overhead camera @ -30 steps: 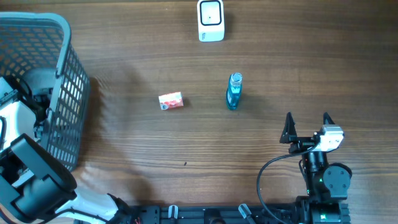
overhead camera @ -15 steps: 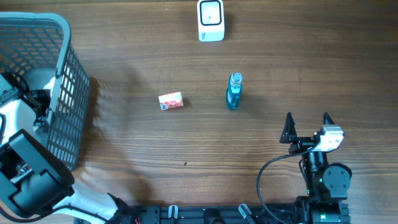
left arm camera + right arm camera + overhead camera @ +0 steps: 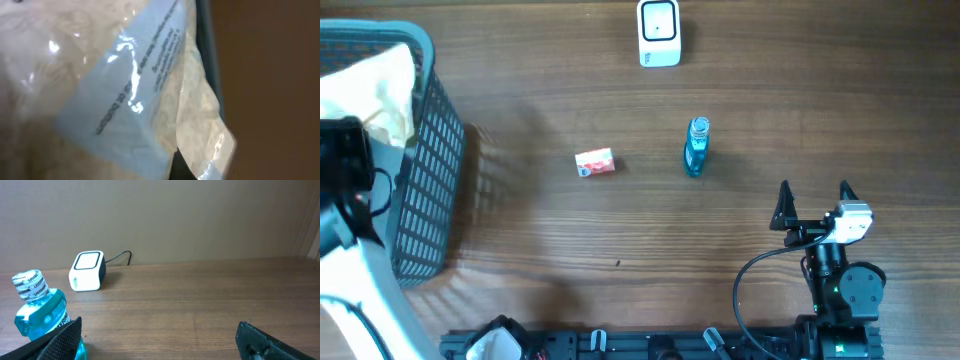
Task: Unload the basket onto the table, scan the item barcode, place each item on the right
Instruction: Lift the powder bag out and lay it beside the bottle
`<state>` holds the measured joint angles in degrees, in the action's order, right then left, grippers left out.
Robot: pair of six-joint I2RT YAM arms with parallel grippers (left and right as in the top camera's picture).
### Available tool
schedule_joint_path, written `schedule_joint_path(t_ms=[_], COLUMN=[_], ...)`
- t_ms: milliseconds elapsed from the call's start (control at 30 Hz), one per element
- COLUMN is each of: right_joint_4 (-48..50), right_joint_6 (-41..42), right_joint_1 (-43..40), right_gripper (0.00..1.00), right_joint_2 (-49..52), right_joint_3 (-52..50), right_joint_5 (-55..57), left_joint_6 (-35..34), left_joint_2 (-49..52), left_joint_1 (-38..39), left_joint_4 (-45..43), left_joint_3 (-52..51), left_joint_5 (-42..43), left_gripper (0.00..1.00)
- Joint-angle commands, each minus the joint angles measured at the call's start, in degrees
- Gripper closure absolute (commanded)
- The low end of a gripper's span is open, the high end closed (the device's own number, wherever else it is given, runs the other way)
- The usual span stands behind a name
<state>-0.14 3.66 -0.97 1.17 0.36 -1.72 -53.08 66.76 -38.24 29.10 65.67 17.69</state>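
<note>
The left gripper is closed on a clear plastic bag [image 3: 378, 78] of pale, cream-coloured contents, though its fingers are mostly hidden behind the bag in both views (the left wrist camera is filled by crinkled film and a light blue printed panel [image 3: 130, 95]). The bag is held up at the rim of the grey mesh basket [image 3: 432, 150] on the left side of the wooden table [image 3: 620, 230], with the dark left arm [image 3: 342, 165] just beside it. The right gripper [image 3: 814, 198] is seen low at the near right of the table, its 2 fingers spread wide with nothing between them. Ahead of it, a blue mouthwash bottle [image 3: 696, 146] with a white cap is stood upright. A small red and white packet [image 3: 594, 162] is laid flat to the left of the bottle, apart from it. The white scanner [image 3: 659, 32] is set at the far edge of the table, well apart from the bag, and a dark cable [image 3: 120, 257] is seen behind it from the right wrist.
</note>
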Motion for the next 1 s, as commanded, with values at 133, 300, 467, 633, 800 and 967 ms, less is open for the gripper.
schedule_joint_path(t_ms=[133,300,467,633,800,967], right_joint_4=[0.2,0.2,0.2,0.2,0.2,0.2], right_joint_6=[0.9,0.8,0.9,0.8,0.8,0.8], right_joint_1=[-0.2,-0.2,-0.2,-0.2,-0.2,-0.2], right_gripper=[0.00,0.00,0.00,0.00,0.00,0.00], right_joint_2=[-0.2,-0.2,-0.2,-0.2,-0.2,-0.2], right_joint_3=[0.0,0.0,0.0,0.0,0.0,0.0], right_joint_5=[-0.9,-0.9,-0.9,-0.9,-0.9,-0.9], left_joint_6=[-0.1,0.3,0.3,1.8,1.9,1.9], left_joint_2=[-16.5,-11.8,5.0,21.4,29.0,31.5], left_joint_1=[14.9,31.3,48.6,55.0,55.4,57.1], left_joint_4=[-0.4,9.4,13.2,7.4,0.7,-3.3], left_joint_3=[-0.1,-0.1,-0.1,-0.1,-0.1,-0.1], left_joint_5=[12.7,4.8,-8.8,-11.1,-11.1,-9.2], left_gripper=[0.96,0.96,0.96,0.96,0.81,0.72])
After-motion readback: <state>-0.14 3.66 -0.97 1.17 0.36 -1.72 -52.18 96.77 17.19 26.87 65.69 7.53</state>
